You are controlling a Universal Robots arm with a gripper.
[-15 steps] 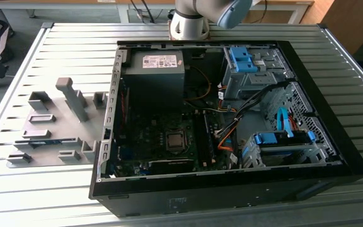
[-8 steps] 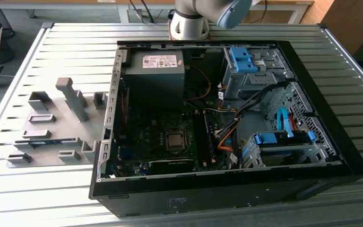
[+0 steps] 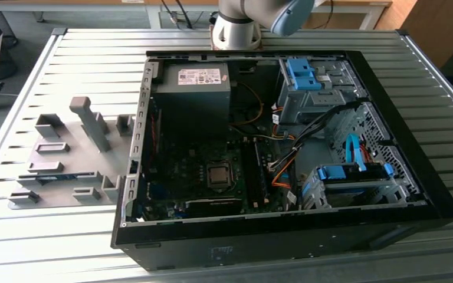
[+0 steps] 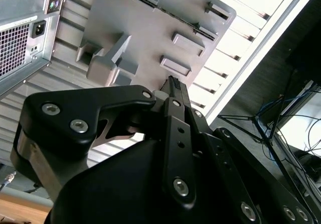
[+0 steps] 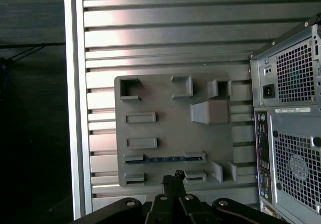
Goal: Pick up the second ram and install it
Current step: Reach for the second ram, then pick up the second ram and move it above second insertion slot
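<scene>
One ram (image 5: 165,158) lies on the grey plate (image 5: 170,128), and it is a long thin blue-green stick. Two small grey holders on the plate keep it in place, one at each end of the stick. In the exterior view the ram (image 3: 53,175) shows as a thin blue line low on the plate (image 3: 112,150). One gripper (image 5: 175,175) hangs over the plate, close to the edge where the ram lies. Its two fingers are pressed together and nothing is between them. It does not touch the ram. In the second wrist view the gripper (image 4: 173,81) points at the plate (image 4: 115,18) with its tips closed up the same way. One computer case (image 3: 289,236) sits right beside the plate, and its side is off, so the inside shows. Two blue holders are inside the case, one at the end near the arm (image 3: 238,26) and one at the other end. One grey power box (image 3: 195,88) with a white sticker is in there too. Plate and case both rest on one metal table (image 3: 38,236) made of long silver slats.
</scene>
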